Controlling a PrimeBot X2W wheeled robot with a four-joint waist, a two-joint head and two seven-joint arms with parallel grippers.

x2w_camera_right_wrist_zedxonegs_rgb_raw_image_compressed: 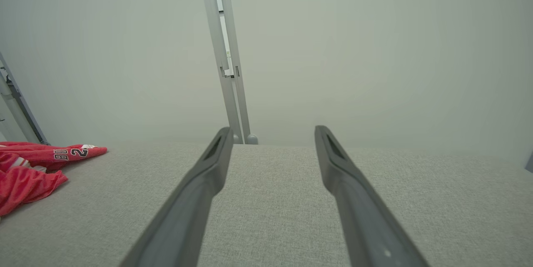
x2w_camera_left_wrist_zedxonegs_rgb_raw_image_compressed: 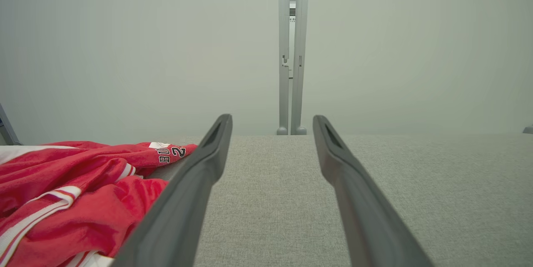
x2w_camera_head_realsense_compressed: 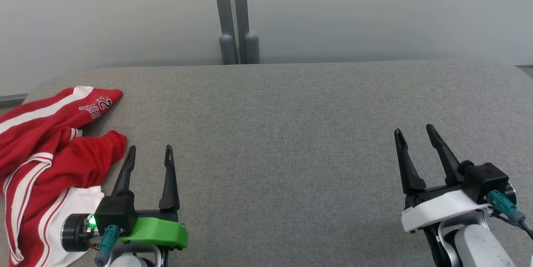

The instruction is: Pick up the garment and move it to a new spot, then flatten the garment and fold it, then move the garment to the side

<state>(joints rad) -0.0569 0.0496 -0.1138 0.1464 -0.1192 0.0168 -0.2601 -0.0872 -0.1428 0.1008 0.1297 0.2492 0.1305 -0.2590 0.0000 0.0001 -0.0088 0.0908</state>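
Both the left tool (x2w_camera_head_realsense_compressed: 150, 148) and right tool (x2w_camera_head_realsense_compressed: 414, 129) are hovering wide open, holding nothing. The crumpled red garment (x2w_camera_head_realsense_compressed: 50, 150) is lying at the surface's (x2w_camera_head_realsense_compressed: 291, 133) left edge. Pickup is pending, likely calling for the left tool to reach left.

One red-and-white garment (x2w_camera_head_realsense_compressed: 46, 150) lies at nine o'clock on one grey padded surface (x2w_camera_head_realsense_compressed: 283, 133). There are two grippers, the left gripper (x2w_camera_head_realsense_compressed: 150, 152) at seven o'clock and the right gripper (x2w_camera_head_realsense_compressed: 414, 131) at four o'clock, each with two dark fingers (x2w_camera_head_realsense_compressed: 168, 183). Two grey posts (x2w_camera_head_realsense_compressed: 228, 29) stand at twelve o'clock.

Head looks down; wrists low, forward; all share garment (x2w_camera_head_realsense_compressed: 50, 163)
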